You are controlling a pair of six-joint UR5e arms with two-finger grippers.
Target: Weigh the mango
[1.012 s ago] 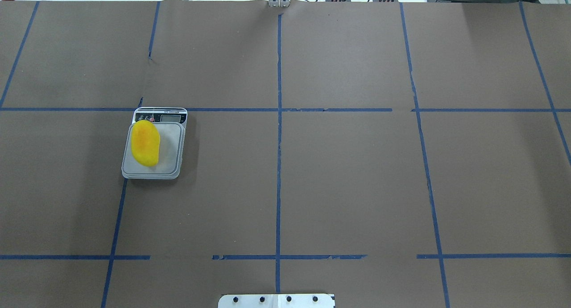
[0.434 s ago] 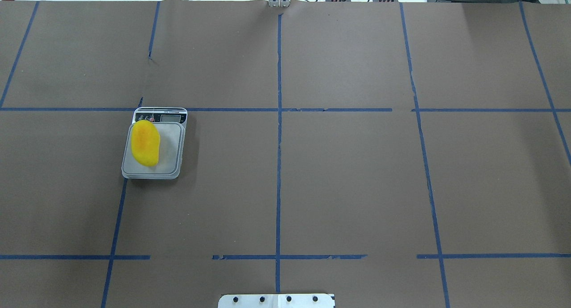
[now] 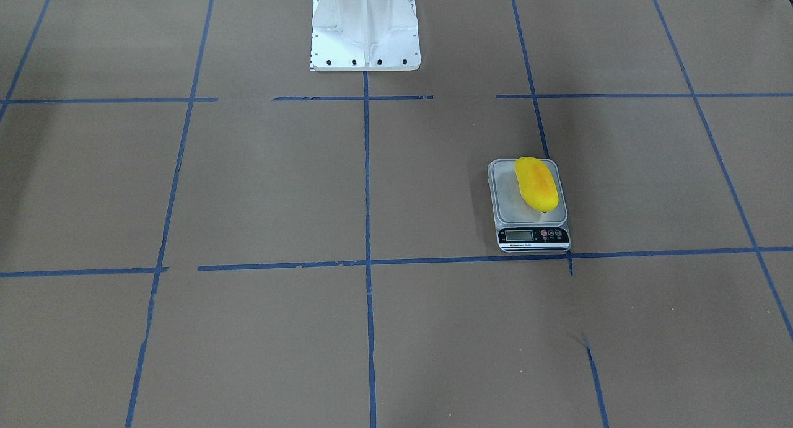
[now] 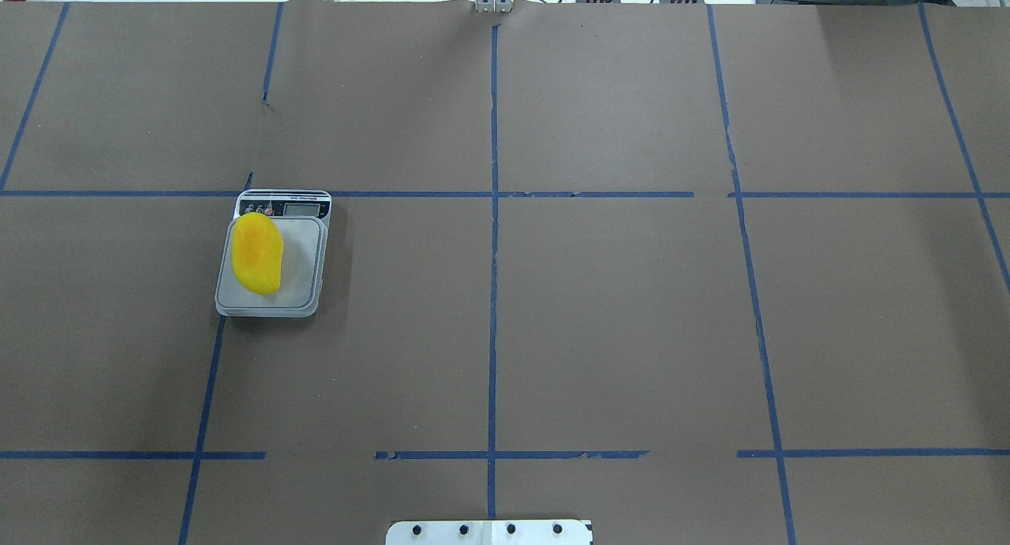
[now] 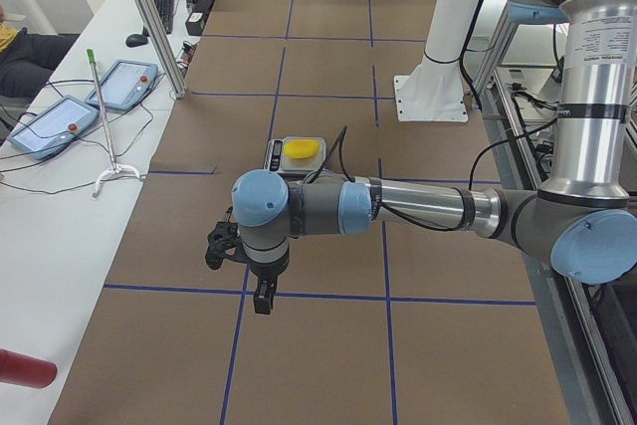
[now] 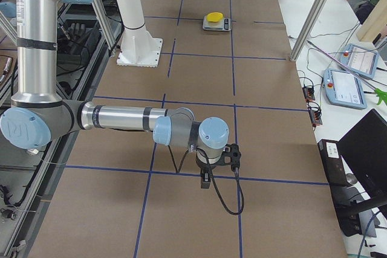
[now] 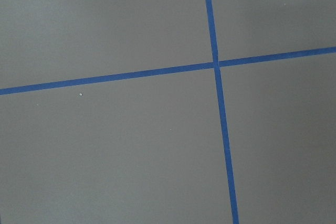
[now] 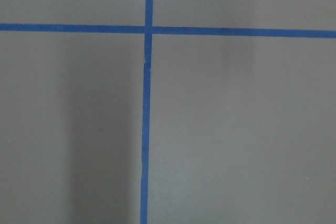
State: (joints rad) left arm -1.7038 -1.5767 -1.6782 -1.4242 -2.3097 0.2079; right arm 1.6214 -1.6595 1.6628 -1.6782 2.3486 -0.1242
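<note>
Lying at scale's (image 4: 304, 289) L edge, mango (image 4: 257, 254) apart from arms (image 5: 418, 206) (image 6: 121, 117); jaws: can't tell

mango (image 4: 257, 254) lies on scale (image 4: 306, 270), on the left half of the table (image 4: 631, 332).

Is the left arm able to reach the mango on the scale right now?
Probably yes: the mango lies uncovered on the scale, in the half nearer the left arm, nothing over it.

Overhead and opposite front cameras share the scale (image 4: 304, 265)
</note>
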